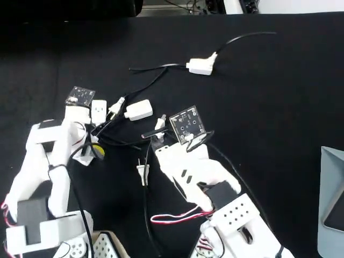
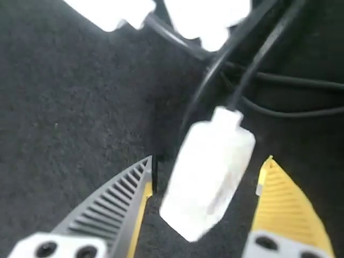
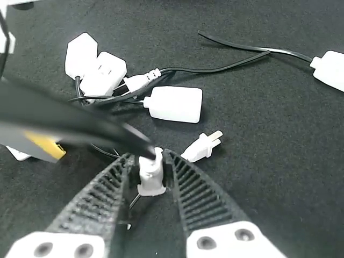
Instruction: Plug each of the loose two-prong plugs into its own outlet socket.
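Note:
My right gripper (image 3: 149, 156) is shut on a small white two-prong plug (image 3: 151, 177) with a black cord, low over the mat; from above it sits at table centre (image 1: 157, 141). A second loose plug (image 3: 201, 146) lies just beyond it, near a white outlet block (image 3: 174, 104). Two more outlet blocks (image 3: 95, 65) lie together farther off, a third plug (image 3: 137, 81) pointing at them. My left gripper (image 2: 208, 161) stands open around a white corded block (image 2: 209, 172), with gaps on both sides; whether the block is a plug or a socket I cannot tell. Another plug (image 1: 142, 172) lies beside the right arm.
A separate white outlet (image 1: 200, 66) with its black cord lies at the back of the black mat. Black cords tangle between the two arms (image 1: 115, 141). A grey object (image 1: 330, 199) stands at the right edge.

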